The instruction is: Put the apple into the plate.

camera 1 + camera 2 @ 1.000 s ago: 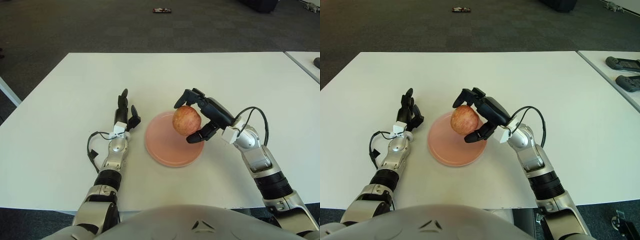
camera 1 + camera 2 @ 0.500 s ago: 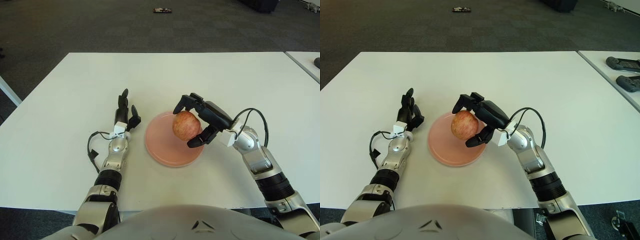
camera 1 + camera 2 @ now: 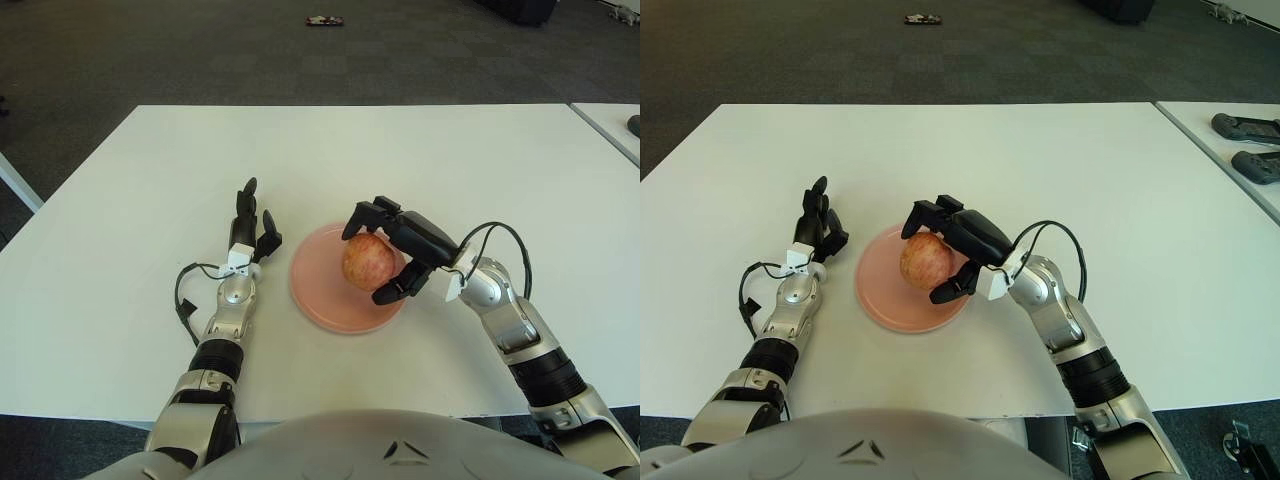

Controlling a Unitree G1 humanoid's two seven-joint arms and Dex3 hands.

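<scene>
1. Apple (image 3: pixel 368 263) sits directly over the pink plate (image 3: pixel 318 290), near its middle; contact with the plate can't be told.
2. Right hand (image 3: pixel 395 248) is clamped on the apple from the right and above.
3. Left hand (image 3: pixel 251 228) shows just left of the plate, fingers spread, idle.
4. Versus a second ago: apple lower, hand shifted slightly left and down.

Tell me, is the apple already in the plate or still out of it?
In the plate's area: the apple shows over the pink plate, with the right hand curled around it. Whether it touches the plate, I cannot tell.
</scene>
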